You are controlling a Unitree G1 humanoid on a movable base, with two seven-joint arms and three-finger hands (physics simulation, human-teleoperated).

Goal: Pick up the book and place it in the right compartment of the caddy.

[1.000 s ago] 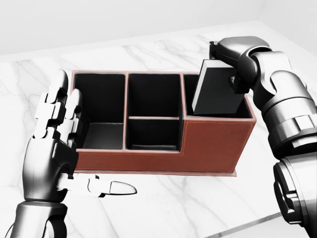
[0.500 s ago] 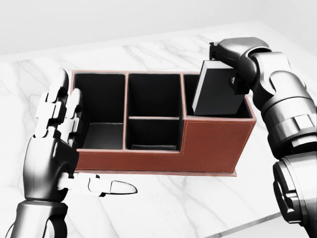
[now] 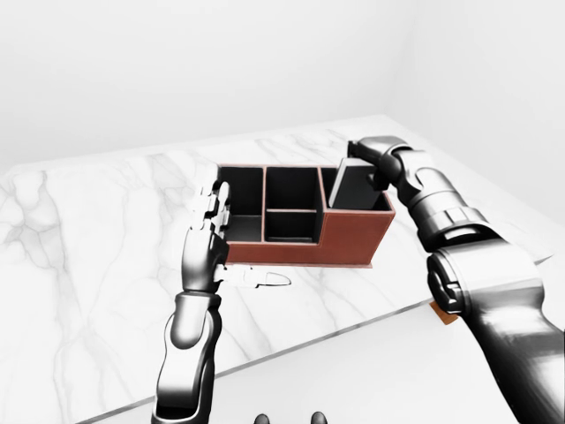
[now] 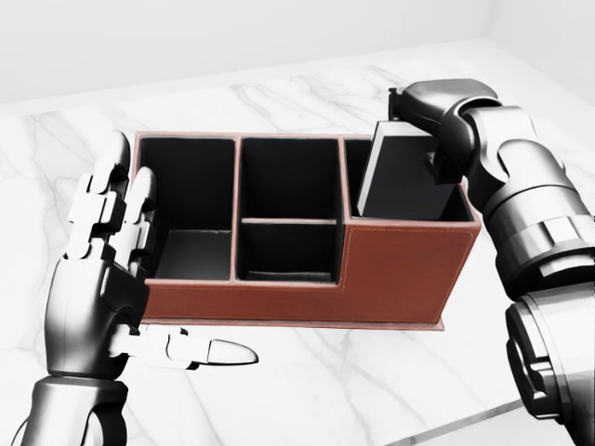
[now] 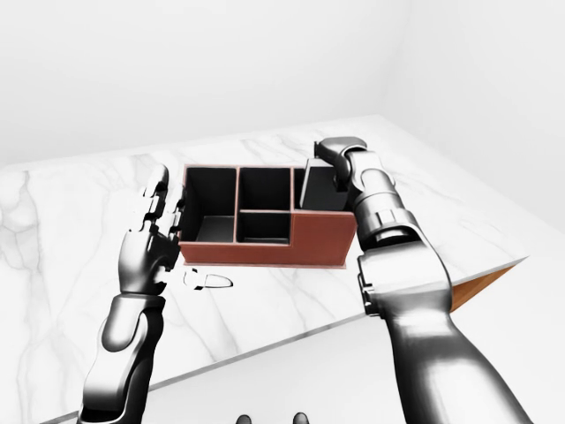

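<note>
Right hand [image 4: 437, 130]: fingers clamped on the book's top edge (thumb hidden).
Book [image 4: 400, 177]: dark, tilted, just below that hand, lower part inside the caddy's right compartment.
Caddy [image 4: 372, 279]: brown, on the marble surface [image 4: 307, 372].
Left hand [image 4: 107, 251]: fingers spread, empty, beside the caddy's left wall.

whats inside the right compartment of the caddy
A dark book stands tilted in the right compartment of the caddy, its top above the rim, the right hand gripping it. The book's bottom edge and the compartment floor are hidden by the wall.
</note>
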